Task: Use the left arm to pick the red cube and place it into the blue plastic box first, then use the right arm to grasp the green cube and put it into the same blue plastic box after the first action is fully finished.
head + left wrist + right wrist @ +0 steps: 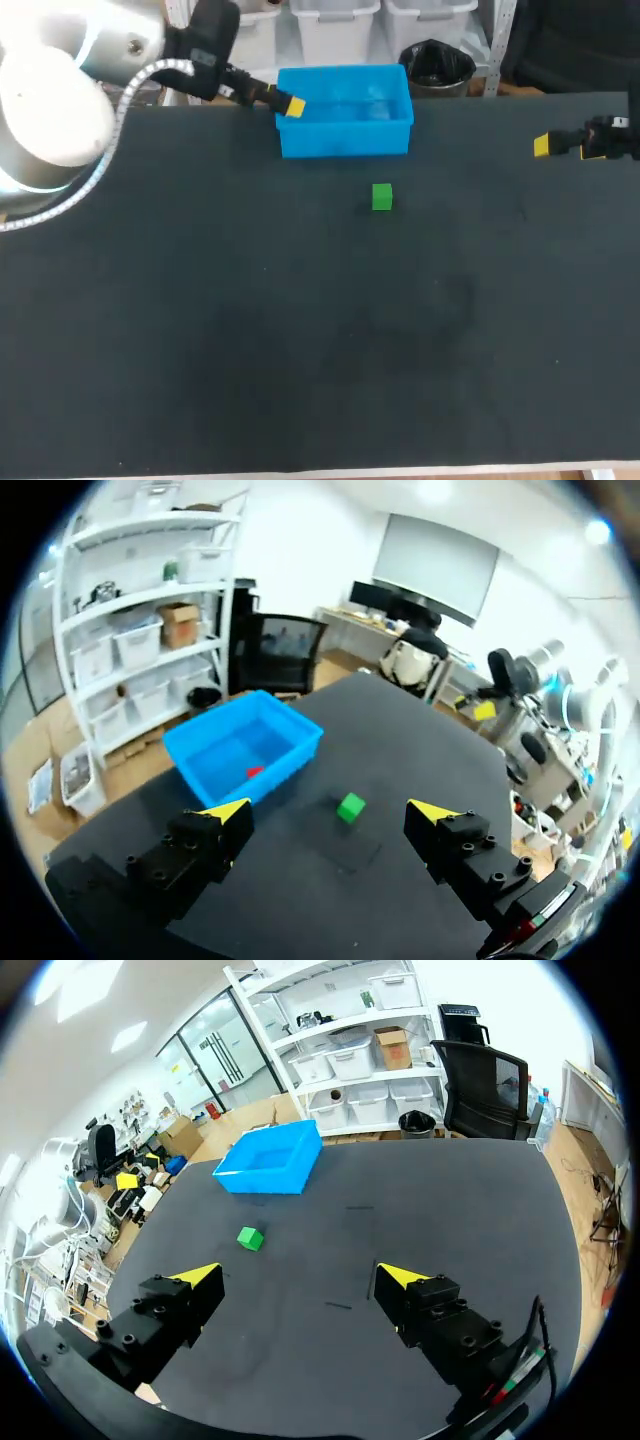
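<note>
Two arms flank the black table (pixel 200 350). Seen from the head view, the left arm (pixel 50 110) comes in from the 10 o'clock corner. Its big white joint hangs over the table's far-left part and its dark wrist stretches toward 2 o'clock. The left gripper (pixel 290 105) sits at the 9 o'clock rim of the box (pixel 345 140), one yellow tip showing against the wall. In its own wrist view the fingers stand wide apart, gripping nothing.

The box, blue plastic, sits near the table's far edge, at about 12 o'clock. The red cube (pixel 254 772) lies inside it, close to the wall nearest the left gripper (only the left wrist view shows it; from the head view I cannot make it out).

The green cube (pixel 382 197) rests on the table at the box's 5 o'clock, near it but not touching.

Well apart, at the box's 3 o'clock, the right gripper (pixel 545 146) enters from the table's right edge and points toward 9 o'clock. Its fingers are spread too, with only table beneath them. Its wrist view shows the green cube ahead and the box beyond.
</note>
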